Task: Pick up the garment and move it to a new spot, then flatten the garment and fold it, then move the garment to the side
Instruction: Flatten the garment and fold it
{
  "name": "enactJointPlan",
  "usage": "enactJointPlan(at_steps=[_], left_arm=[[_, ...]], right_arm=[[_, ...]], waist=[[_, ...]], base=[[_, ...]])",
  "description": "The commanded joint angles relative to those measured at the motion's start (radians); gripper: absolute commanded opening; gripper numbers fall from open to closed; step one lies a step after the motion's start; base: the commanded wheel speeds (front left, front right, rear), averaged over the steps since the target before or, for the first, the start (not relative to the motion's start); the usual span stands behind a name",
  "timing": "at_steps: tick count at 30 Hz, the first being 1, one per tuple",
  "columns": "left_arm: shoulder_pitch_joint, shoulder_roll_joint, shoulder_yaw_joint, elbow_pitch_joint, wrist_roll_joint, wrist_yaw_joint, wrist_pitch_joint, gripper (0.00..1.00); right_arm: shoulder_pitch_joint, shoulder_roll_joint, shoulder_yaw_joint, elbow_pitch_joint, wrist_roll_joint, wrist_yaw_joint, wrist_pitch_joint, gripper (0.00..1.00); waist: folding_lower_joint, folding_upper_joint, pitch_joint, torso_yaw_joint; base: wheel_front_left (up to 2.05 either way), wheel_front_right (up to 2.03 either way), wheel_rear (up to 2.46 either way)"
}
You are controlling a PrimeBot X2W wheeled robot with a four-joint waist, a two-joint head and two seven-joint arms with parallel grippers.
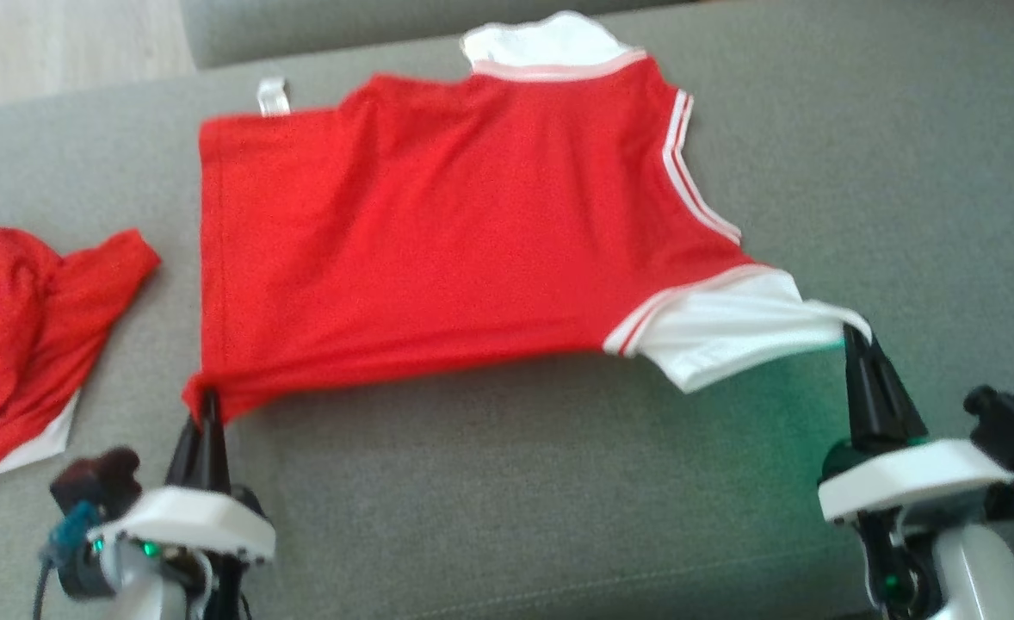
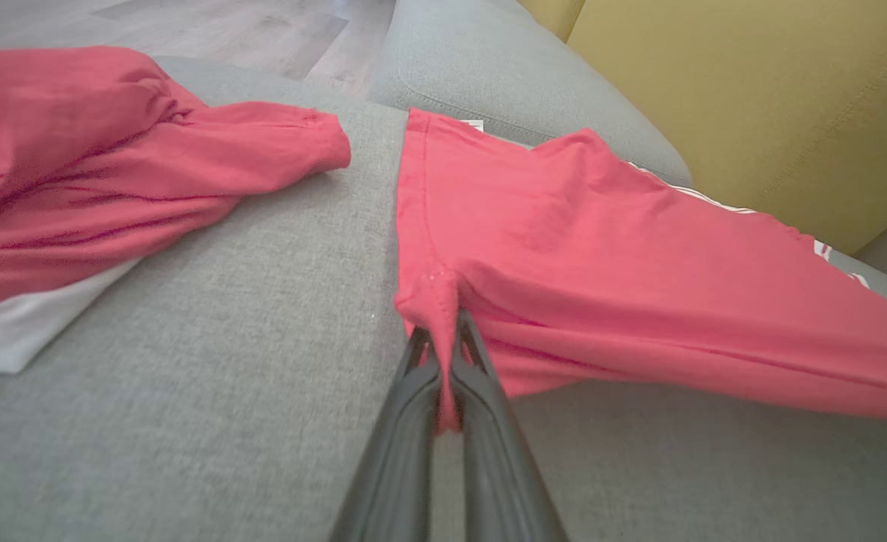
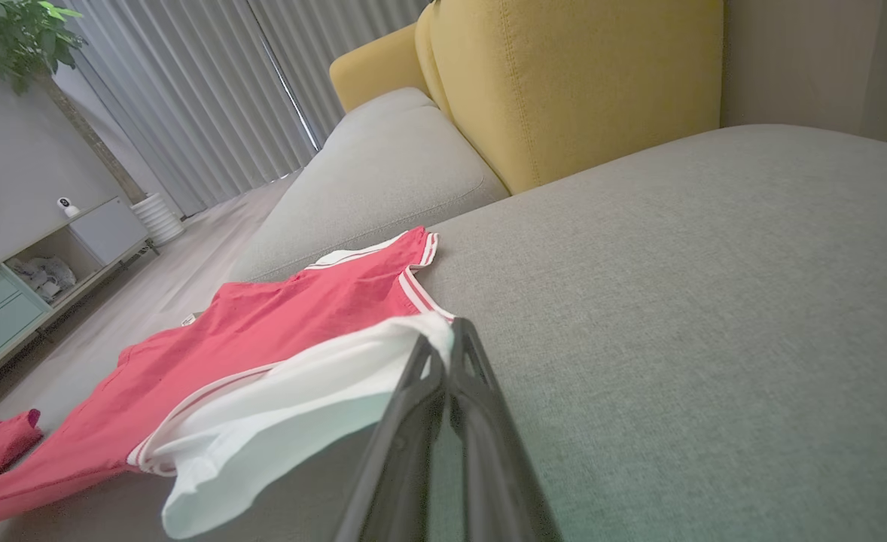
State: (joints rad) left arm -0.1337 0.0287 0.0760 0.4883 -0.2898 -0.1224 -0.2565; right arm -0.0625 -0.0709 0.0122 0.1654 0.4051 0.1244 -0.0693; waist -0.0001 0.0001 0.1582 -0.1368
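The garment (image 1: 438, 250) is a red shirt with white sleeves and white stripes, spread across the grey sofa seat (image 1: 559, 482). My left gripper (image 1: 208, 398) is shut on its red hem corner at the lower left; that pinch is close up in the left wrist view, where the garment (image 2: 564, 248) stretches away to the right from the gripper (image 2: 442, 339). My right gripper (image 1: 856, 331) is shut on the edge of the white sleeve at the lower right, the gripper (image 3: 443, 339) clamping the white cloth of the garment (image 3: 285, 339). The near edge hangs lifted and taut between both grippers.
A second red garment (image 1: 16, 327) lies crumpled at the left edge of the seat. A yellow back cushion (image 3: 564, 83) stands behind the seat. Beyond the sofa are wooden floor (image 2: 225, 30), a low cabinet (image 3: 29, 278) and curtains.
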Motion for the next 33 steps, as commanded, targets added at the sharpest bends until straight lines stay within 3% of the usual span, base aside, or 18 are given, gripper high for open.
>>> enactJointPlan(at_steps=[1,9,17,33], left_arm=[[0.018,0.022,0.020,-0.041,-0.014,0.014,-0.005,0.00],[0.070,0.022,-0.026,-0.098,-0.043,0.035,-0.005,0.00],[-0.039,0.022,-0.048,-0.135,-0.019,0.029,-0.005,0.00],[-0.338,0.022,-0.097,-0.001,0.042,0.011,-0.005,0.00]], right_arm=[[0.007,-0.002,0.003,-0.044,0.008,0.006,0.005,0.00],[0.017,0.007,-0.005,-0.075,0.003,0.006,0.008,0.00],[-0.138,0.011,0.013,-0.045,-0.030,0.006,-0.009,0.00],[-0.526,-0.003,-0.005,0.322,-0.140,0.006,-0.115,0.00]], waist=[[0.0001,-0.0001,-0.041,0.010],[0.0001,-0.0001,-0.038,0.037],[0.0001,-0.0001,0.040,0.056],[0.0001,-0.0001,0.217,0.119]], base=[[0.00,0.00,0.00],[0.00,0.00,0.00],[0.00,0.00,0.00],[0.00,0.00,0.00]])
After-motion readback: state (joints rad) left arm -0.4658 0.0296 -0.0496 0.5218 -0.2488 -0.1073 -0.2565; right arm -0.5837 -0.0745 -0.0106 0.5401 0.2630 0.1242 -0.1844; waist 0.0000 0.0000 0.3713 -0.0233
